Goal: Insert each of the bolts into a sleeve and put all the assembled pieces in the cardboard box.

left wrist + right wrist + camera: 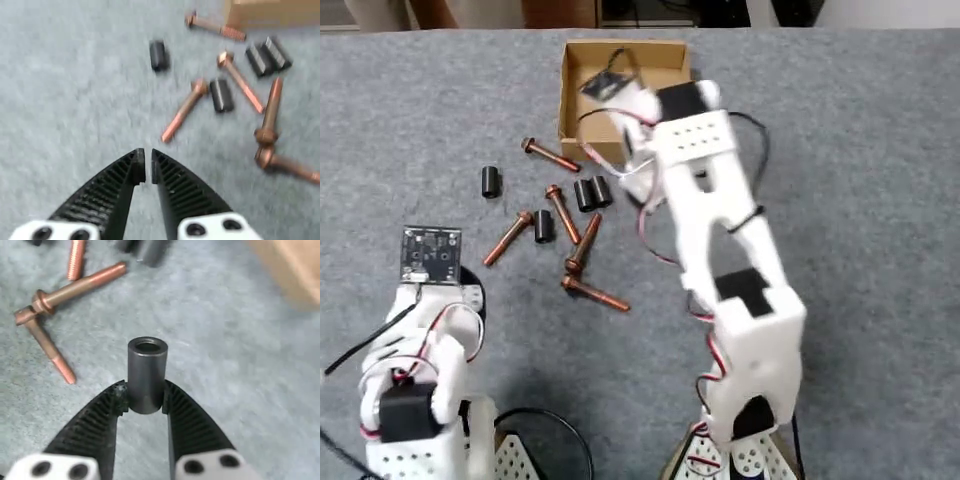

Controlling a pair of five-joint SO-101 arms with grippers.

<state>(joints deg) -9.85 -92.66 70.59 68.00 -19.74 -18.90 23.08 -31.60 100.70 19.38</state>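
My right gripper (145,392) is shut on a black sleeve (146,372), held upright above the grey cloth with its bore showing. Copper bolts (80,286) lie just beyond it. In the high view the right arm (720,210) stretches to the near edge of the cardboard box (570,90). Several bolts (583,243) and three or more loose sleeves (491,181) lie scattered left of that arm. My left gripper (147,165) is slightly open with nothing in it, low over bare cloth short of a bolt (184,110) and a sleeve (221,95).
The grey cloth covers the whole table. The left arm (420,400) sits at the near left corner. The box (270,12) stands past the parts in the left wrist view. Open cloth lies to the far left and right.
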